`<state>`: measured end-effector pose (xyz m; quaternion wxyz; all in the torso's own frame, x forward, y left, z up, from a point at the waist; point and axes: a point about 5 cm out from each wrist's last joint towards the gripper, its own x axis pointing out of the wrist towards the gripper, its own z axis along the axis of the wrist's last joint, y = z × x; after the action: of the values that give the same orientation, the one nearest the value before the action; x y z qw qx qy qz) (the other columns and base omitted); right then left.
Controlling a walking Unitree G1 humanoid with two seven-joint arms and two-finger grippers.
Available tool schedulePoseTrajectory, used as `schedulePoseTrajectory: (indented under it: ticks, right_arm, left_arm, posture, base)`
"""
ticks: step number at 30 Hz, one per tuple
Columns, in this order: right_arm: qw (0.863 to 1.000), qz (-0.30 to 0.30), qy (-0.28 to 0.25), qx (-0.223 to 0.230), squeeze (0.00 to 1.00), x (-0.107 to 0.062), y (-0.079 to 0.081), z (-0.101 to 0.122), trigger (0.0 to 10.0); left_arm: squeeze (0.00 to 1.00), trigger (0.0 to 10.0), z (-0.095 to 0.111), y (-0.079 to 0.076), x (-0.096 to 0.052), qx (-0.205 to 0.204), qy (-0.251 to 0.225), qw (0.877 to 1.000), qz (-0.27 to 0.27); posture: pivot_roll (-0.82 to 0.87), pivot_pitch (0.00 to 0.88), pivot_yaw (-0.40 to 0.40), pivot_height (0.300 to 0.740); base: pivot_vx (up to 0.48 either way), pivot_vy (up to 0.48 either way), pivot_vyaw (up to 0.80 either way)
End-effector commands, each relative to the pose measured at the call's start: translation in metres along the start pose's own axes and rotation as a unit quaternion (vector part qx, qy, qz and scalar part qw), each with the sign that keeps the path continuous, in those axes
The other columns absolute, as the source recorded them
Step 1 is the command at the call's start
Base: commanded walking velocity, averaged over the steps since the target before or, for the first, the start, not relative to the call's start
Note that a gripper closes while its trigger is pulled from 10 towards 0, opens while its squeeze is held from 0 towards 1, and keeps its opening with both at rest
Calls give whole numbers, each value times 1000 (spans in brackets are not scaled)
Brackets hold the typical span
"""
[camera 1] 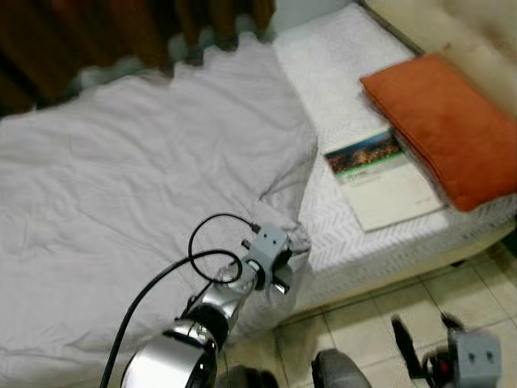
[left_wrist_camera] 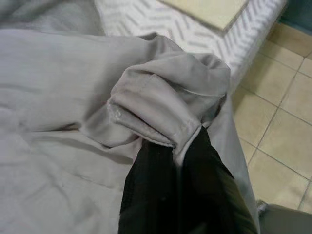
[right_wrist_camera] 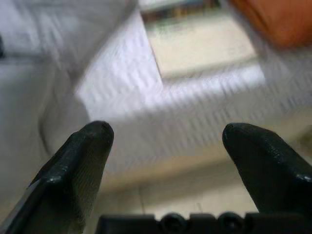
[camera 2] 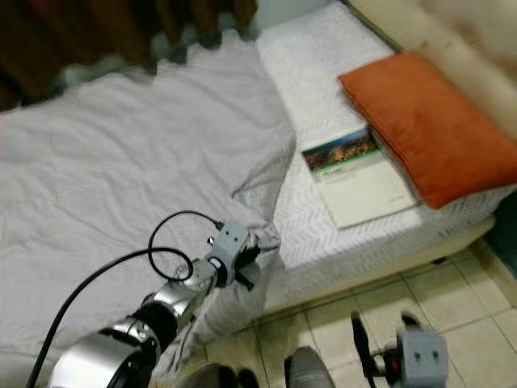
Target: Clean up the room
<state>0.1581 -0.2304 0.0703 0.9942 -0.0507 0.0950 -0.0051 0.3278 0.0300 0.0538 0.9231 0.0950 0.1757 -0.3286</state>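
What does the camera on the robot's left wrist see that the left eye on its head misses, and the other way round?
The left wrist view alone shows, close up, the grey sheet's stitched corner bunched between the left claw's black fingers. The left eye view alone shows the orange pillow, the brown curtain and the right claw low over the floor. Both show the sheet, the patterned mattress, the book and the tiled floor.

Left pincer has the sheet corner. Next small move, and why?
Probably draw the left pincer, shut on the grey sheet corner, toward the orange pillow: the sheet covers only part of the bed, leaving the white mattress bare there. Keep it short, since the book lies in the path. The right pincer hangs open above the floor.
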Motion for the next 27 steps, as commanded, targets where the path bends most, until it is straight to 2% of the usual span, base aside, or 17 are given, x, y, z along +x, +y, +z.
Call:
schedulePoseTrajectory:
  ticks: [1, 3, 6, 8, 10, 13, 15, 16, 18, 20, 21, 22, 23, 24, 25, 27]
  right_arm:
    - [1000, 13, 2, 9, 0, 3, 3, -2, 10000]
    - [999, 33, -10, 0, 0, 18, 0, 7, 10000]
    - [998, 56, -11, -10, 0, 25, -2, 12, 10000]
    - [995, 91, -7, -28, 0, 29, -5, 14, 10000]
    - [994, 103, -1, -36, 0, 31, -7, 14, 10000]
    - [993, 109, 5, -39, 0, 31, -7, 13, 10000]
    - [992, 119, 13, -39, 0, 30, -4, 10, 10000]
    - [992, 119, 13, -39, 0, 30, -4, 10, 10000]
    - [991, 126, 20, -37, 0, 29, 0, 6, 10000]
    - [991, 130, 24, -34, 0, 27, 3, 3, 10000]
    - [991, 131, 26, -33, 0, 26, 4, 2, 10000]
    - [991, 129, 28, -29, 0, 26, 4, 1, 10000]
    - [991, 129, 28, -29, 0, 26, 4, 1, 10000]
    - [991, 127, 31, -26, 0, 25, 4, -1, 10000]
    - [991, 127, 31, -26, 0, 25, 4, -1, 10000]
    - [991, 124, 37, -20, 0, 24, 5, -4, 10000]
  left_arm:
    - [0, 10000, 7, -29, 9, -11, -6, 999, -30]
    - [0, 10000, 11, -34, 11, -7, -15, 999, -30]
    - [0, 10000, 12, -40, 12, -7, -17, 999, -30]
    - [0, 10000, 11, -50, 14, 1, -13, 999, -34]
    - [0, 10000, 7, -60, 15, 12, -2, 999, -46]
    - [0, 10000, 2, -67, 14, 19, 9, 998, -55]
    - [0, 10000, -9, -78, 13, 31, 31, 996, -75]
    - [0, 10000, -9, -78, 13, 31, 31, 996, -75]
    - [0, 10000, -23, -89, 9, 37, 59, 992, -104]
    - [0, 10000, -44, -105, 1, 54, 96, 981, -157]
    - [459, 10000, -55, -111, -4, 57, 113, 975, -182]
    - [769, 10000, -64, -115, -8, 54, 127, 970, -200]
    - [769, 10000, -64, -115, -8, 54, 127, 970, -200]
    - [1000, 10000, -71, -120, -12, 38, 134, 966, -219]
    - [1000, 10000, -71, -120, -12, 38, 134, 966, -219]
    - [1000, 10000, -76, -129, -15, 12, 135, 960, -245]
  posture:
    - [-437, 54, 184, 732]
    - [-409, 33, 105, 732]
    - [-389, 31, 58, 732]
    - [-368, 41, 7, 732]
    - [-365, 52, -3, 732]
    - [-365, 66, -3, 732]
    - [-365, 77, 5, 732]
    - [-365, 77, 5, 732]
    - [-361, 93, 16, 732]
    - [-355, 103, 35, 732]
    - [-355, 103, 35, 732]
    - [-355, 103, 35, 732]
    - [-355, 103, 35, 732]
    - [-339, 106, 43, 732]
    - [-339, 106, 43, 732]
    - [-328, 108, 39, 732]
  base:
    - [0, -469, 0]
    - [0, -469, 0]
    - [0, -469, 0]
    - [0, -469, 0]
    - [0, -469, 0]
    - [0, -469, 0]
    - [0, -469, 0]
    - [0, -469, 0]
    - [0, -234, 0]
    - [0, 0, 0]
    - [0, 0, 0]
    - [0, 0, 0]
    - [0, 0, 0]
    - [0, 0, 0]
    - [0, 0, 0]
    - [0, 0, 0]
